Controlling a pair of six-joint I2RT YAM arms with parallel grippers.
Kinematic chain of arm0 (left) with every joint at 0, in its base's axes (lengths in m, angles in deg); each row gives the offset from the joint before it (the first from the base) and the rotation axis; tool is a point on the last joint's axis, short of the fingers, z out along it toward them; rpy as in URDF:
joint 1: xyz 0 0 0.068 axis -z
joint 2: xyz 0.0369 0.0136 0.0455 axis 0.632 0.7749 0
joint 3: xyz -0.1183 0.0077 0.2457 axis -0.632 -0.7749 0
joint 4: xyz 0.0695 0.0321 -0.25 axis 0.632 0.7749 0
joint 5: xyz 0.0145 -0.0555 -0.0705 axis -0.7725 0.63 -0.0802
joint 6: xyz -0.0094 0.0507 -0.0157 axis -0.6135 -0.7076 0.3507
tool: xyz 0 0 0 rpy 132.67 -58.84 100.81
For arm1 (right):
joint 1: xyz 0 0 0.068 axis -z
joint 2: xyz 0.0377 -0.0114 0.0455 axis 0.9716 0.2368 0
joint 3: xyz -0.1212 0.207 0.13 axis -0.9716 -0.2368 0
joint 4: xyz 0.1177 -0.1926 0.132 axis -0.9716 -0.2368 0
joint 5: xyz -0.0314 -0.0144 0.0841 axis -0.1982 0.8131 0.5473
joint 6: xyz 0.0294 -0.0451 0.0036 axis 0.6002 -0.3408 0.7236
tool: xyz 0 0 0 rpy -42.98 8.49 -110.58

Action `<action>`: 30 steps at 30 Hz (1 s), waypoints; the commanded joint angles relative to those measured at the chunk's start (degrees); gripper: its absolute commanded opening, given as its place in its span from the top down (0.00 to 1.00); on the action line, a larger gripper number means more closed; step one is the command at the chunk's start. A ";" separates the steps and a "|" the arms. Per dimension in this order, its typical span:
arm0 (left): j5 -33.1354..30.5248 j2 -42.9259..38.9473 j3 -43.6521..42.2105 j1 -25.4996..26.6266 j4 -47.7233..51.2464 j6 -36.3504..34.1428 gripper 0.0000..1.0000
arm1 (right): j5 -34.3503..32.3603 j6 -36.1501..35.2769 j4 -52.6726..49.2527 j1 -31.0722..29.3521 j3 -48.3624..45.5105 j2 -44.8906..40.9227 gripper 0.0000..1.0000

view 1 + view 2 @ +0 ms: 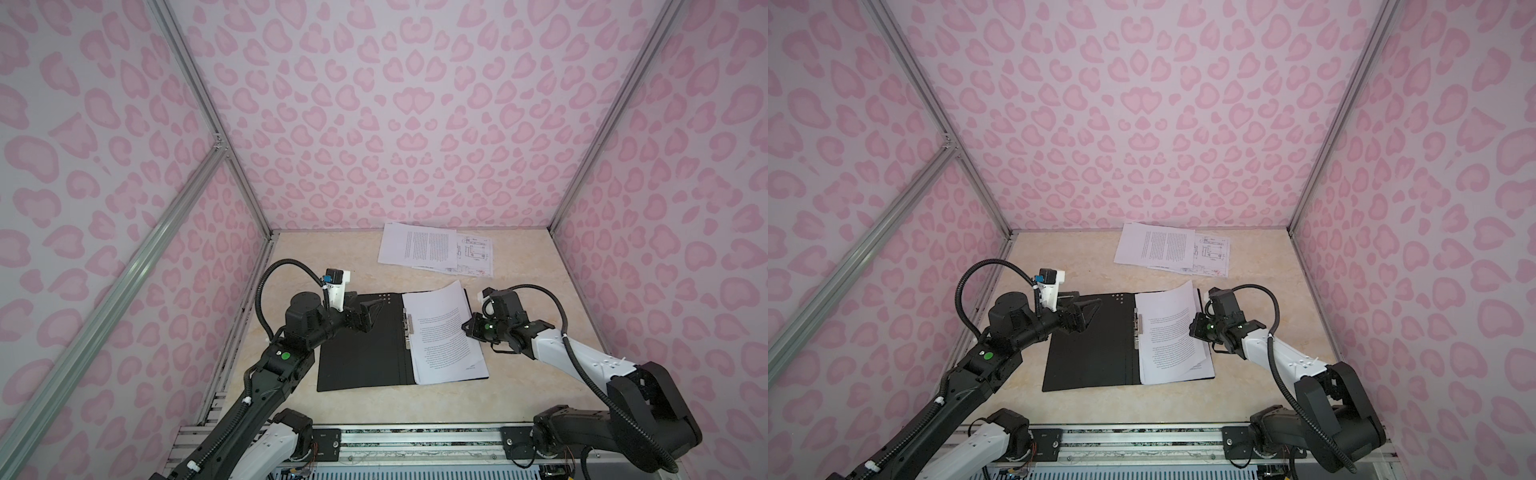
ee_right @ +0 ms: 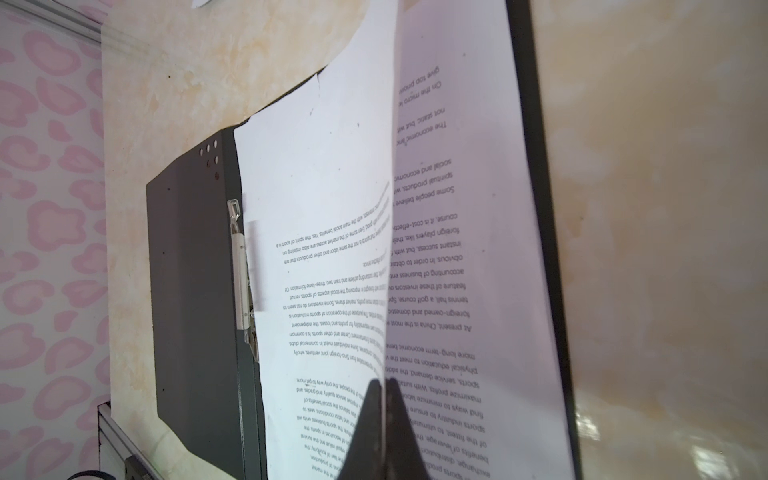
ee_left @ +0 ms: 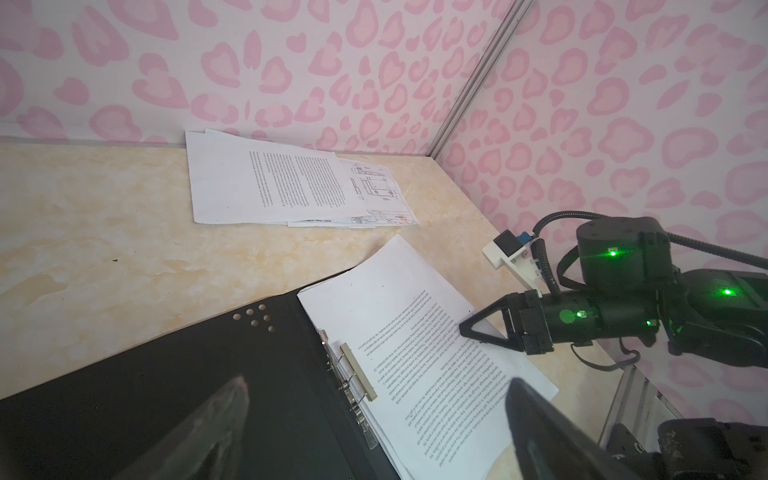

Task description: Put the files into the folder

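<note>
R gripper (image 1: 466, 326) pinches top sheet (image 1: 436, 336) at 3 o'clock of folder (image 1: 361, 357); L gripper (image 1: 365, 311) agape (idle). Risk: hard pull creases sheet.

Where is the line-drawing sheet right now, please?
In both top views the drawing sheet lies right of centre by the back wall, under a text sheet.

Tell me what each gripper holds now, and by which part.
Right gripper pinches the top printed sheet by its outer long edge, away from the spine clip. Left gripper is open and holds nothing.
</note>
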 commanded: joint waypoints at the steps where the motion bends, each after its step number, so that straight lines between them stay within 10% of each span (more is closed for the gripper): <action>1: -0.08 0.16 0.91 -0.07 -0.05 0.11 0.02 | -0.64 0.65 0.69 -0.59 -0.73 0.19 1.00; 15: -0.65 0.29 0.97 -0.06 0.31 0.30 0.02 | -0.81 1.42 1.54 -1.18 -1.14 1.16 0.99; 30: -1.05 0.19 1.11 -0.02 0.31 0.31 0.02 | -3.53 1.79 -1.00 -1.62 -1.68 -0.09 0.65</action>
